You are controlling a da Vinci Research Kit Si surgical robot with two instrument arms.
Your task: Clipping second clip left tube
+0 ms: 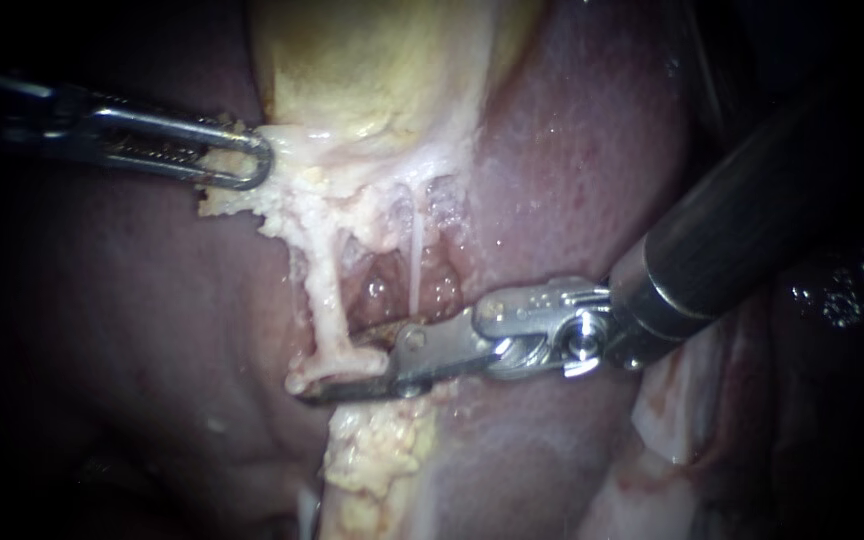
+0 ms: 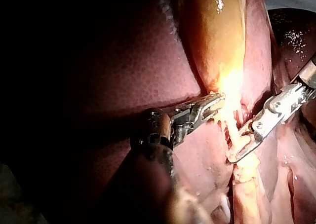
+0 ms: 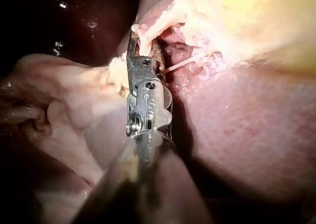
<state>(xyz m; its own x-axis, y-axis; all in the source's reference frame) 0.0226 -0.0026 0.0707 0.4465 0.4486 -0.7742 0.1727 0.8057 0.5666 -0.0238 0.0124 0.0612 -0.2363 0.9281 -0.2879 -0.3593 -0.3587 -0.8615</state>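
Observation:
The left tube (image 1: 322,290) is a thick pale strand that runs down from the gallbladder's (image 1: 372,70) frayed lower edge. My right instrument (image 1: 347,370) reaches in from the right, and its slim jaws are open around the tube's lower end, one on each side. The right wrist view shows the same tube (image 3: 158,24) lying between those jaws (image 3: 136,44). A much thinner right tube (image 1: 415,265) hangs beside it, clear of the jaws. My left instrument (image 1: 242,160) has its looped jaws shut on pale tissue at the gallbladder's lower edge and holds it toward the left.
Pink liver (image 1: 572,150) surrounds the dissected pocket. A ridge of yellowish fat (image 1: 377,460) lies below the right instrument's jaws. The dark shaft (image 1: 752,220) of the right instrument crosses the upper right of the endoscope view.

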